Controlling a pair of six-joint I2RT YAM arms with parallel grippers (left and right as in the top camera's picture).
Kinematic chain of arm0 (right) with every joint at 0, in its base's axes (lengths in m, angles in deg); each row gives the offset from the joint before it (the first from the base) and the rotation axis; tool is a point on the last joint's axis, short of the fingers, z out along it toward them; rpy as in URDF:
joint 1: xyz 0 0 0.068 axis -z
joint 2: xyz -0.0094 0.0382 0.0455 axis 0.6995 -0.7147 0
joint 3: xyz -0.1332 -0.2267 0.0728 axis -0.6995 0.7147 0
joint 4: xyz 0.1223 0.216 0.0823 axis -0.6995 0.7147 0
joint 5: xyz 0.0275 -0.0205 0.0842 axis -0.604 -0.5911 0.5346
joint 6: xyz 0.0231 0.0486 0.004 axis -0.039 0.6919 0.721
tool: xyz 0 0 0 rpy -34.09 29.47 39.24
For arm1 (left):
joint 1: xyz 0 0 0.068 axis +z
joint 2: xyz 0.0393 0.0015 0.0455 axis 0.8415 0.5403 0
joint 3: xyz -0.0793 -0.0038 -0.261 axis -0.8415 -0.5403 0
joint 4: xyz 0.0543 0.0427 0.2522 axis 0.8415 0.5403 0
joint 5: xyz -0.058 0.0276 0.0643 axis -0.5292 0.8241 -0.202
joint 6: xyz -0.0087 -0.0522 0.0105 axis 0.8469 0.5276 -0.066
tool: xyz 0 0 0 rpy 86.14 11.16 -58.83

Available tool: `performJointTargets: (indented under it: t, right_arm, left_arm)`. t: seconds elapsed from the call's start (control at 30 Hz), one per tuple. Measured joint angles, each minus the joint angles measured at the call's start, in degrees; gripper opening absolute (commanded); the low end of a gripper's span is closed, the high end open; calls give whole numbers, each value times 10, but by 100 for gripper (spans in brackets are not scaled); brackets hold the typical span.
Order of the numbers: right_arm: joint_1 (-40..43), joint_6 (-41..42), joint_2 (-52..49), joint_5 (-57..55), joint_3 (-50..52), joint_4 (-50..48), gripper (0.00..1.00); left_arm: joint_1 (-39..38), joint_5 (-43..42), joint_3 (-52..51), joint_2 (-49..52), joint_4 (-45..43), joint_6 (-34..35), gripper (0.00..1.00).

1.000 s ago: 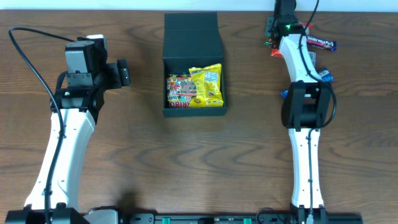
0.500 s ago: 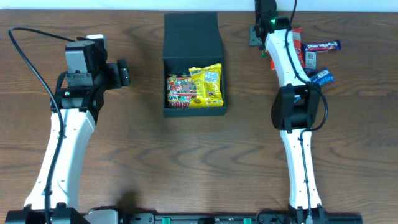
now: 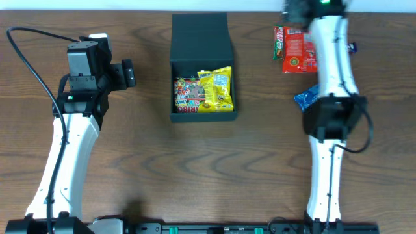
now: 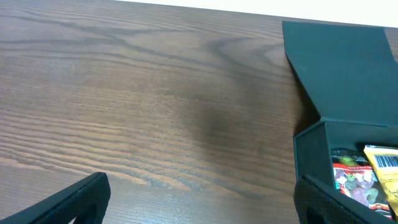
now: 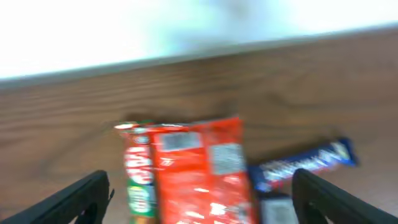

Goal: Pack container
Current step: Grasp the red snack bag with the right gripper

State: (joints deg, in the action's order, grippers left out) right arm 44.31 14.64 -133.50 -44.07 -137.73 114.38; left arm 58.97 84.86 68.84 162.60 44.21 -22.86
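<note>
Right wrist view shows the right end effector (image 5: 199,199) spread above the red packet (image 5: 189,171), which it should straddle squarely before pinching, then carry to the container (image 3: 202,68) mid-worktop.

**Container open, partly filled**

I see the container (image 3: 202,65), a square, shallow matte black box, lying on the surface at top centre. Its hinged flap lid is folded back flat toward the far edge. Inside lie a yellow packet (image 3: 215,89) and a colourful packet (image 3: 187,95).
</note>
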Motion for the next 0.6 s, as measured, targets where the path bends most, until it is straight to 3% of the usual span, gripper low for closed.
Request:
performJointTargets:
  t: [0.13, 0.6]
  right_arm:
    - [33, 6, -1, 14, 14, 34, 98]
    - [18, -10, -68, 38, 25, 56, 99]
  left_arm:
    - [0, 0, 0, 0, -7, 0, 95]
    - [0, 0, 0, 0, -8, 0, 96]
